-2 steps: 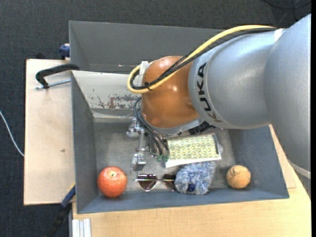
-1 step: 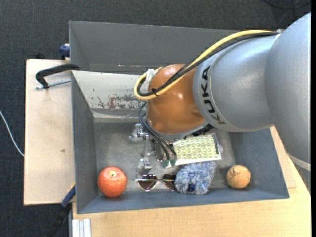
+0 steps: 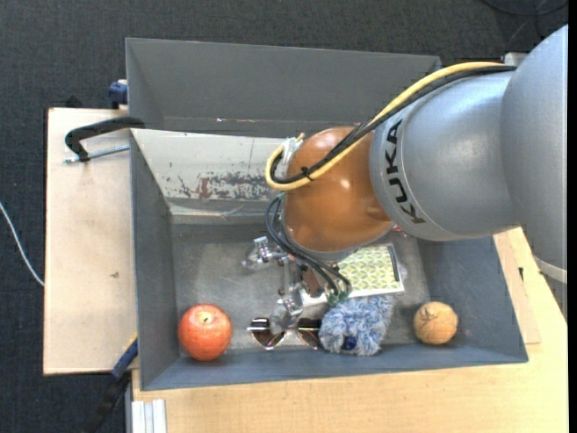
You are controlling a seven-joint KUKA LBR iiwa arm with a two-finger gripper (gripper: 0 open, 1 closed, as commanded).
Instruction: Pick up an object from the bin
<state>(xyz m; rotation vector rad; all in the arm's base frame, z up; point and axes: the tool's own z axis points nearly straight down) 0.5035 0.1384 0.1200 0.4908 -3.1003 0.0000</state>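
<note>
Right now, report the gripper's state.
Gripper: cannot be told whether open or shut. It is low over the sunglasses, beside the blue fuzzy cloth.

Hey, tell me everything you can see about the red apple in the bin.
The apple is round and red, shading to orange-yellow near the top, with smooth, slightly shiny skin and a small stem dimple facing up. It looks whole. It sits on the bin floor in the view's lower left corner, close to the front wall. The sunglasses lie apart to its right, below the gripper, which is clear of the apple.
</note>
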